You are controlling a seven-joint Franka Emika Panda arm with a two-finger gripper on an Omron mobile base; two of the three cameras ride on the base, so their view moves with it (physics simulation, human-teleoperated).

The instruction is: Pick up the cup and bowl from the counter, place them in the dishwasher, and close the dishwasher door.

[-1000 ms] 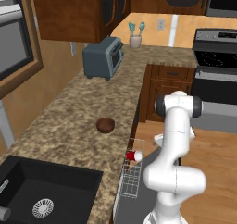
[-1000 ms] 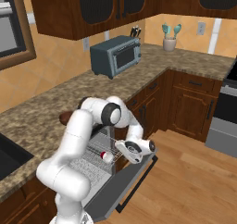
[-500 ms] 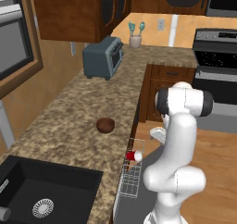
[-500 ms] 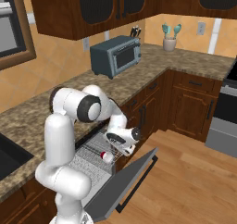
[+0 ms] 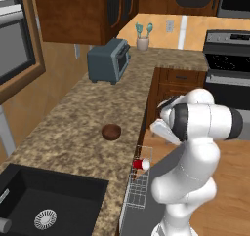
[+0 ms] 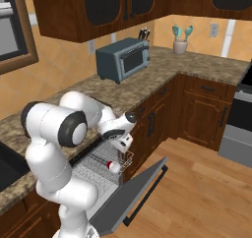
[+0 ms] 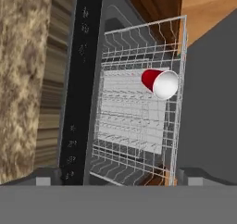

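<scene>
One cup (image 7: 159,83) lies sideways in the dishwasher (image 7: 134,112) rack.

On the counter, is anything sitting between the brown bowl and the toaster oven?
No. In the left base view, only bare speckled counter lies between the bowl and the toaster oven.

The counter (image 5: 73,132) bears the bowl (image 5: 111,131) near, toaster oven (image 5: 108,61) farther, utensil holder (image 5: 142,43) farthest.
</scene>
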